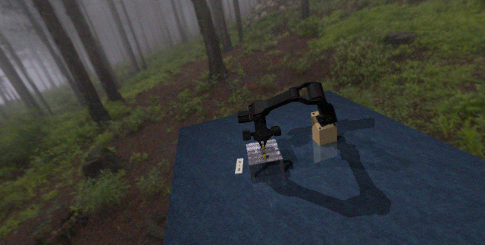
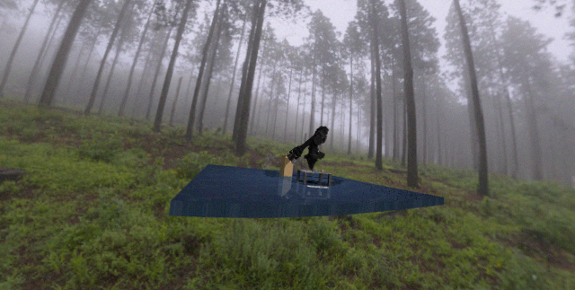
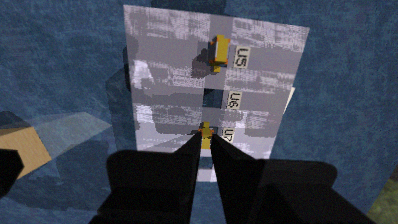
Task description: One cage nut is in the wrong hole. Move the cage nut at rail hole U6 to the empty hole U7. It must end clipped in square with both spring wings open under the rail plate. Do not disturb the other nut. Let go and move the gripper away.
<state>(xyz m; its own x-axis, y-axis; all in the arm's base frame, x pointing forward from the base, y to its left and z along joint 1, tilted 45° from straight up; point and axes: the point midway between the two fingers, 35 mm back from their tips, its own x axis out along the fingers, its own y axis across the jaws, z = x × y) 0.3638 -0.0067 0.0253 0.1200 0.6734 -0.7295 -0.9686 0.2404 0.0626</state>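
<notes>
Nut [image 1: 263, 147] [image 3: 205, 131] at U7 (wings hidden)

I have one small yellow nut [image 1: 263, 147] [image 3: 205, 137] gripped at U7, its orange edges showing; I can't tell whether its wings are open below. The other nut [image 1: 264, 157] [image 3: 220, 51], also yellow with orange edges, sits at U5. Between them, I see hole U6 [image 3: 213, 98] dark and unfilled in the pale, streaky plate [image 1: 255, 156] [image 2: 317, 171] [image 3: 162, 117].
</notes>
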